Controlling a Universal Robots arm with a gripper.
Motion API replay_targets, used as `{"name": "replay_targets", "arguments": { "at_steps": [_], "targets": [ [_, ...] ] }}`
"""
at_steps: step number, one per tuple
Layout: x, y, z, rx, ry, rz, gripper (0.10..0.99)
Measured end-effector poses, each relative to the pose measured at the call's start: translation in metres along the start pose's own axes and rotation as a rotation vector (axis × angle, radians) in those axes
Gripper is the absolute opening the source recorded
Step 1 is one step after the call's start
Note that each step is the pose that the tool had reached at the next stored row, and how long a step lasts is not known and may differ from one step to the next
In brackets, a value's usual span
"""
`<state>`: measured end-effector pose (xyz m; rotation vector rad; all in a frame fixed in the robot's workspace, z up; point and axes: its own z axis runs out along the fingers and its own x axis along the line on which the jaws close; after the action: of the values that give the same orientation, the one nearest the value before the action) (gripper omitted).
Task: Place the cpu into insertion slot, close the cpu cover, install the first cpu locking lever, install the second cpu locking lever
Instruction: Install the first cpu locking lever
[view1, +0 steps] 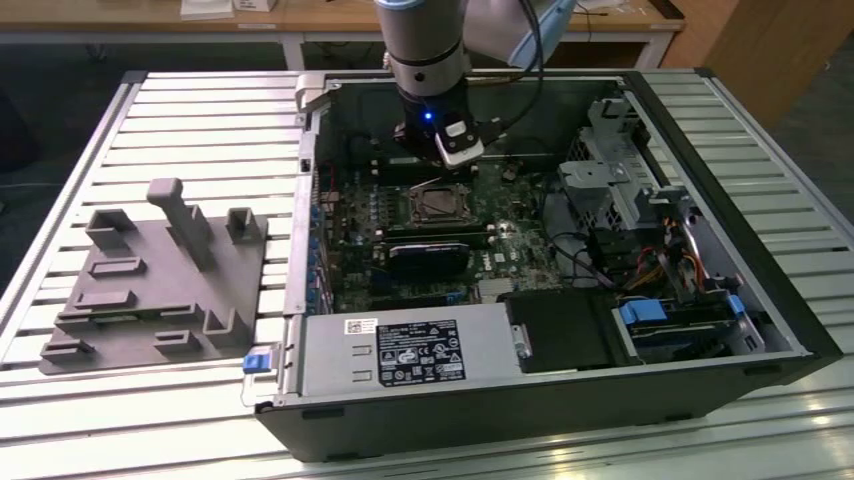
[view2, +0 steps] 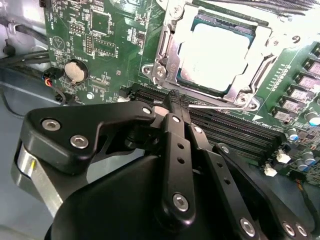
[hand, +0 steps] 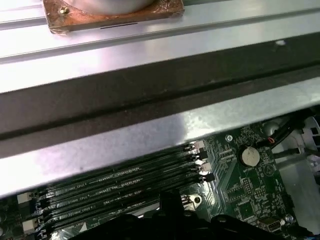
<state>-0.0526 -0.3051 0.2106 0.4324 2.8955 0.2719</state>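
"At the fingertips, second wrist view: how do the jaws stand?"

"Pressed together, no gap between them. The gripper (view2: 175, 100) has its tips on a thin wire locking lever (view2: 215, 104) at the socket's edge, right over the black memory slots (view2: 235, 132). I cannot tell if it is pinching the wire or only pushing on it."

"And the cpu?"

"The cpu (view2: 220, 47) lies flat in the insertion slot (view1: 437, 207), pale metal top up. The cpu cover (view2: 169, 47) is down over it. The silver frame sits all round the chip, and the top shows through the window."

"Around the socket?"

"Green motherboard (view2: 100, 30) on every side. A coin cell battery (view2: 75, 71) sits off past one corner of the socket, apart from the fingers."

"Exterior view?"

"The arm drops straight down into the open computer case (view1: 534, 410), which lies on its side on a slatted table (view1: 200, 110). The gripper hangs just beside the socket, on the side away from the camera. The grey labelled power-supply box (view1: 400, 355) is at the case's near edge, well apart from it. A grey moulded fixture (view1: 147, 280) rests on the table at the exterior view's left, outside the case."
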Motion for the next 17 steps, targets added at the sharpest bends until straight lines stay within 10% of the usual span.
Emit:
{"name": "replay_targets", "arguments": {
  "at_steps": [17],
  "targets": [
    [0.0089,0.0050,0.0056,0.017,-0.0206,0.094,0.106]
  ]
}}
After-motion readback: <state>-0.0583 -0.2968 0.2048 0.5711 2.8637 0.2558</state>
